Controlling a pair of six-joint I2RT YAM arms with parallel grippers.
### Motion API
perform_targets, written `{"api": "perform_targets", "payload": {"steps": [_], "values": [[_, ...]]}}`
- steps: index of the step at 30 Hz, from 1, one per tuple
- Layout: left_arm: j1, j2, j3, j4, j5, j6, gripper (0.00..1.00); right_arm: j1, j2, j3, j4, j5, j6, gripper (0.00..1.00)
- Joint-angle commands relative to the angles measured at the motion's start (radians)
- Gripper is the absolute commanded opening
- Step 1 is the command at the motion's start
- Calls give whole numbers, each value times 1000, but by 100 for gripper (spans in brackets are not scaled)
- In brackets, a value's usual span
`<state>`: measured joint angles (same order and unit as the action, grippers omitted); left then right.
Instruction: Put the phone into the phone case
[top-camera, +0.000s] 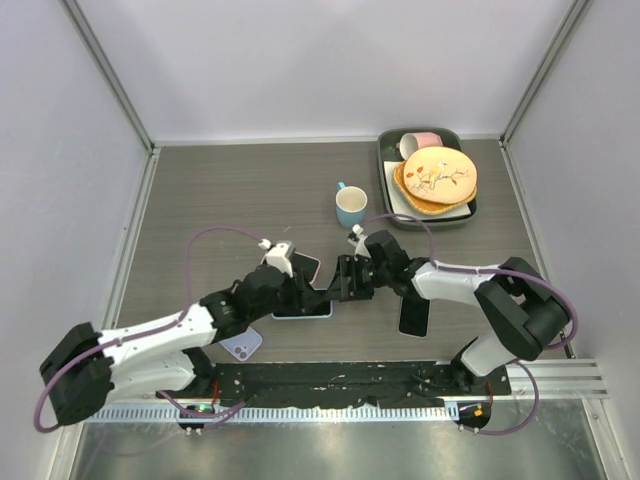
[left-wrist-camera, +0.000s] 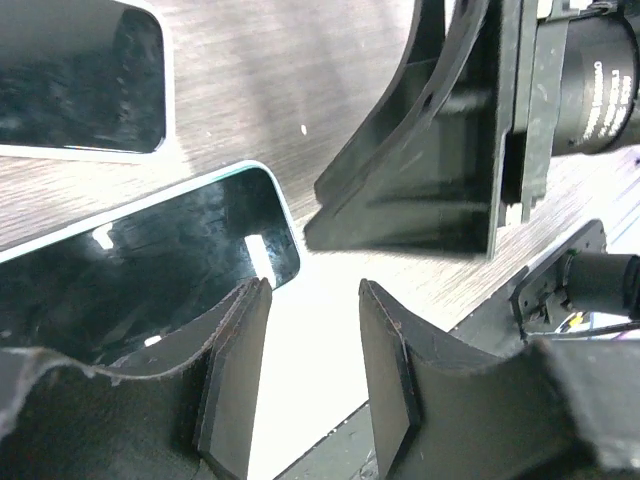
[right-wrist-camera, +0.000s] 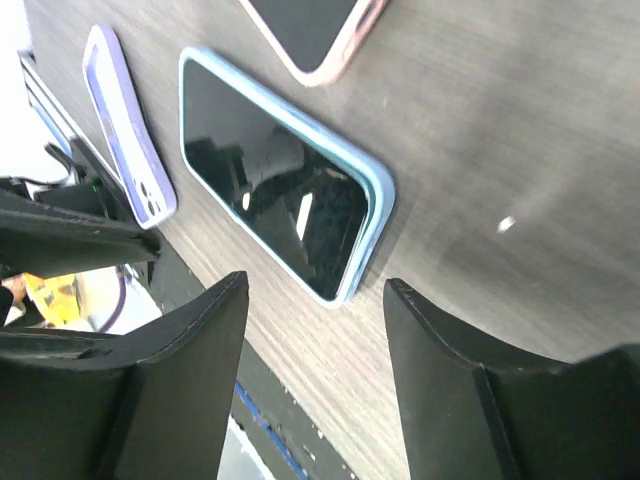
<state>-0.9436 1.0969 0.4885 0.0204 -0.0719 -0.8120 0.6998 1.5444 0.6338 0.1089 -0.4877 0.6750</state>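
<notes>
Both claws are spread wide, gripping nothing! The phone (right-wrist-camera: 270, 195) lies flat and screen-up on the table (top-camera: 220, 200), ringed by the light-blue phone case (right-wrist-camera: 380, 195). The right claw (right-wrist-camera: 315, 290) hovers just off one corner, while the left claw (left-wrist-camera: 312, 300) faces it over the same end.

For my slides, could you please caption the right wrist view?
Open right gripper hovers above a blue-rimmed phone on the table.
</notes>
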Motion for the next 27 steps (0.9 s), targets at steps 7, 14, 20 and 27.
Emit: {"api": "perform_targets", "payload": {"steps": [7, 14, 20, 27], "values": [[2, -230, -99, -48, -155, -36, 45, -56, 74, 58, 54, 15, -90, 53], [3, -200, -102, -36, -138, -38, 42, -56, 167, 109, 38, 21, -98, 39], [5, -150, -85, -25, -131, -35, 40, -54, 223, 141, -20, 43, -110, 27], [5, -123, -79, -25, -131, -33, 40, -48, 241, 119, -48, 66, -127, 22]]}}
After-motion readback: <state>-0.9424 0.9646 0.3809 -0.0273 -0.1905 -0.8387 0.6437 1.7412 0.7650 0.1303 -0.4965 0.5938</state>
